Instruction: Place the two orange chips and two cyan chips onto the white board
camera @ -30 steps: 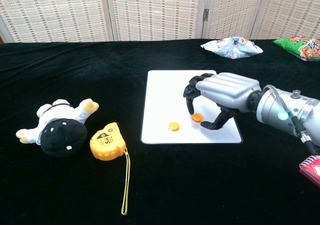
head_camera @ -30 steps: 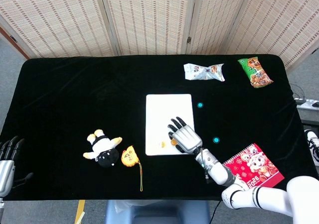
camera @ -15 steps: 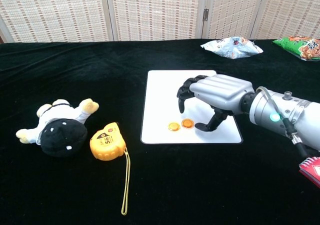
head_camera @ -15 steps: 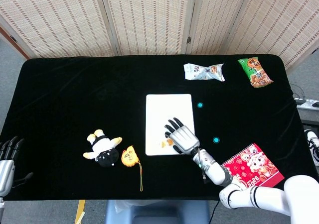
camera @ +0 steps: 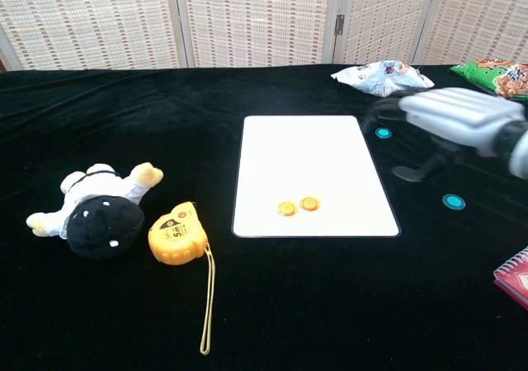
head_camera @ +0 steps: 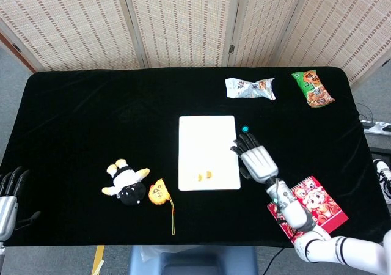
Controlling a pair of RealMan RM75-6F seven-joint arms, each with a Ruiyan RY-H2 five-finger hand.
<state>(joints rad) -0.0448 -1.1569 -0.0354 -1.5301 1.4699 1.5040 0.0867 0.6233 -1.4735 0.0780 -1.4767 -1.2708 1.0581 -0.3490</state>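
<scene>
Two orange chips (camera: 298, 206) lie side by side near the front edge of the white board (camera: 311, 157); in the head view the orange chips (head_camera: 204, 176) show on the white board (head_camera: 207, 142) too. One cyan chip (camera: 383, 133) lies on the black cloth just right of the board's far corner, also visible as the cyan chip (head_camera: 245, 129). A second cyan chip (camera: 453, 201) sits further right and nearer. My right hand (camera: 450, 120) hovers between them, off the board, fingers spread and holding nothing; the right hand (head_camera: 256, 157) hides the second chip in the head view. My left hand (head_camera: 8, 192) hovers at the table's left front corner.
A plush toy (camera: 95, 208) and a yellow tape measure (camera: 176, 234) lie left of the board. Two snack bags (camera: 382, 77) (camera: 492, 76) sit at the back right. A red notebook (head_camera: 308, 209) lies at the front right.
My right hand let the second orange chip go beside the first on the board, then lifted and swung right off the board toward the cyan chips.
</scene>
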